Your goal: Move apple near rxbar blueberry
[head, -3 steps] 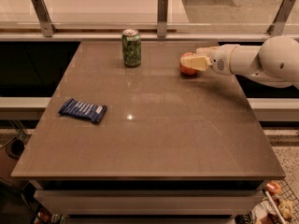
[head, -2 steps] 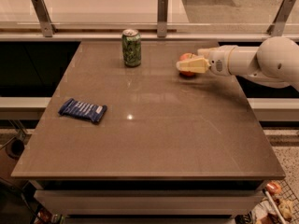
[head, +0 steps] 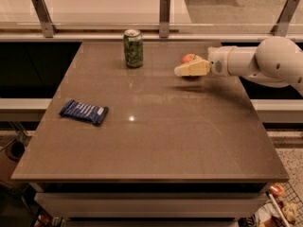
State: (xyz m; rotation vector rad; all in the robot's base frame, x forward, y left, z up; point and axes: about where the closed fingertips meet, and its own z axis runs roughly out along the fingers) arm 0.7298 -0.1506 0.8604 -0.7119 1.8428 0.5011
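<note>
the gripper [head: 188, 65] is wide open by the apple [head: 189, 58], which rests on the table [head: 156, 141], with the blue snack bar [head: 84, 111] lying well apart.

Probably an office or lab canteen: brown worktop [head: 165, 136], glass rail [head: 94, 26] on metal posts [head: 164, 13]. Gripper [head: 182, 70] is open by apple [head: 189, 58] on the worktop's far right.

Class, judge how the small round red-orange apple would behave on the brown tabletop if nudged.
The small round red-orange apple would probably roll if nudged, given its shape. Its smooth curved skin may slip in the cream gripper, which is open beside it at the far side of the brown tabletop.
</note>
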